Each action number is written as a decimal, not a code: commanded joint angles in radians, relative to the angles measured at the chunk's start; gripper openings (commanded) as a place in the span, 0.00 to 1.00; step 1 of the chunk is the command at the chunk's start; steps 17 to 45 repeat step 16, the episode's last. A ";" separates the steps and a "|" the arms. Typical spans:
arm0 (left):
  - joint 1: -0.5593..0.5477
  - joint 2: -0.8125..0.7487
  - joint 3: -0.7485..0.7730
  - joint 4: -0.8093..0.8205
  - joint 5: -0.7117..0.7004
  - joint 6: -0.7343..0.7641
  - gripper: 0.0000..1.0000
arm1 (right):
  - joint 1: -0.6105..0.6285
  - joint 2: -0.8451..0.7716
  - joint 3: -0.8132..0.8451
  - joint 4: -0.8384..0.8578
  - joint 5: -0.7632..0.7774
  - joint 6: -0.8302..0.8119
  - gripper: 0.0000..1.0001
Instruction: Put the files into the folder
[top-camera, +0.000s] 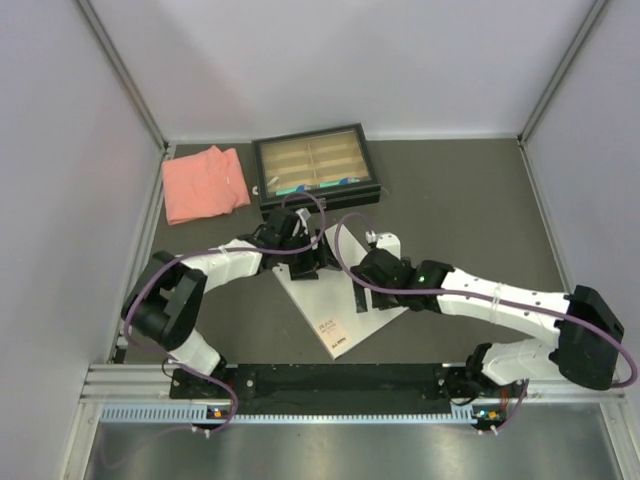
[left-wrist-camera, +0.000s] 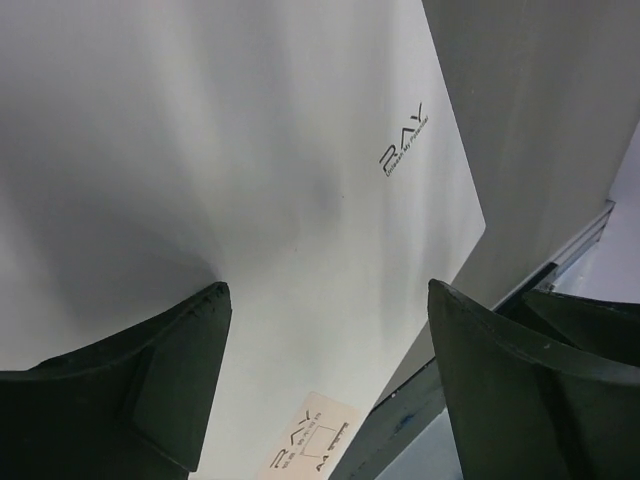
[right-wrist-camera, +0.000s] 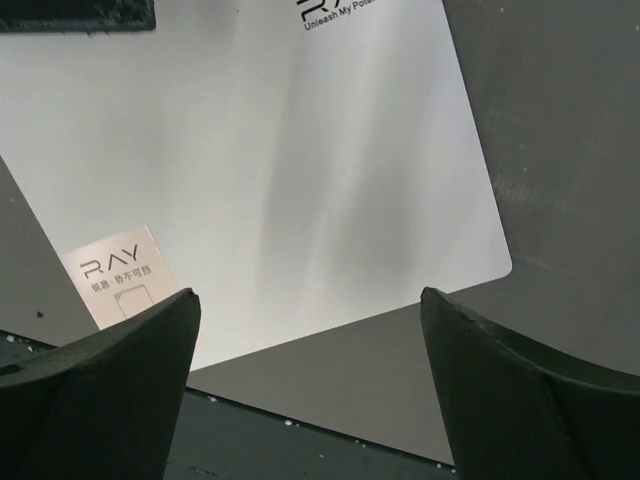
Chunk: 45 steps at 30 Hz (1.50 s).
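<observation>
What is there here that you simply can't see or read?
- The files: no printed sheets in any view; the white cover of the folder may hide them.
- The folder's far end: top view, under the left gripper and right gripper.
- The label: left wrist view, cut by the bottom edge; top view, too small.
- What the tray holds: top view, too small to name.

The folder (left-wrist-camera: 250, 180) is smooth and white with a soft shine. Its small label (right-wrist-camera: 120, 280) looks like pale tan paper. The bench (top-camera: 450, 200) is dark grey and dull. The left fingers (left-wrist-camera: 150, 390) are dull black plastic. The cloth (top-camera: 203, 183) is soft pink fabric. The tray (top-camera: 258, 170) has a black frame and tan insides. The rail (top-camera: 130, 378) is bare silver metal.
</observation>
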 joint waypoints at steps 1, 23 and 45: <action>0.003 -0.143 0.123 -0.226 -0.098 0.132 0.86 | -0.009 -0.008 0.086 0.013 0.005 -0.101 0.93; 0.003 -0.699 0.651 -0.606 -0.278 0.287 0.98 | -0.015 -0.647 0.368 -0.338 0.370 -0.232 0.99; 0.003 -0.699 0.651 -0.606 -0.278 0.287 0.98 | -0.015 -0.647 0.368 -0.338 0.370 -0.232 0.99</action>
